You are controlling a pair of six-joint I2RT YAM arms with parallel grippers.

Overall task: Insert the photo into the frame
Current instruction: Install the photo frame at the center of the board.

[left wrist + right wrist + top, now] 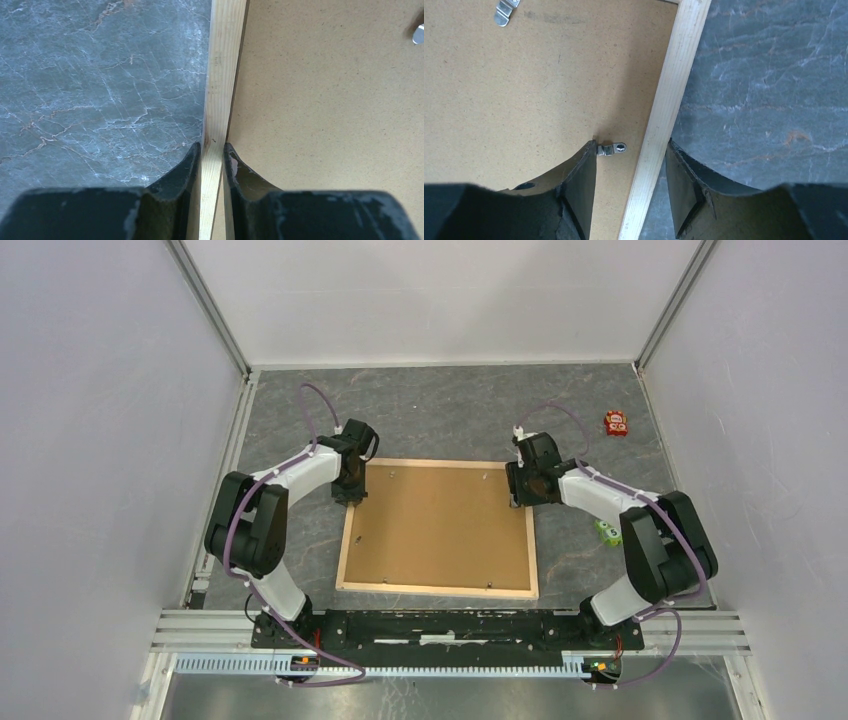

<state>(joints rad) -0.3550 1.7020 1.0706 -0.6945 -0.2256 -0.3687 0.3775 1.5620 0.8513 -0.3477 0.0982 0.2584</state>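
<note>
The grey table (440, 410) filled the middle of the top view. The frame (437, 590) lay flat in the middle of it. A brown board (437, 525) sat inside its four pale rails.

Only the top view showed the whole frame and both arms. The left arm (265, 515) reached to the frame's upper left corner. The right arm (655, 535) reached to its upper right corner.

Only the left wrist view showed the left gripper (212, 150) up close. It was pinched tight on the left rail, with one finger on the table side and one on the board side. The right wrist view showed the right gripper (630, 146) over the right rail with its jaws apart. There was a gap between the inner finger and the wood.

There was one frame, one board, two arms and two grippers. Only the top view showed two little things on the right side of the table. A red thing (616, 422) lay near the upper right, and a green thing (606, 531) lay just beside the right arm. I could not tell what they were.

The right wrist view showed two small metal clips on the board. One clip (612, 149) was by the inner finger and one (506, 11) was at the upper left. The left wrist view showed one clip (418, 34) at its upper right edge.
</note>
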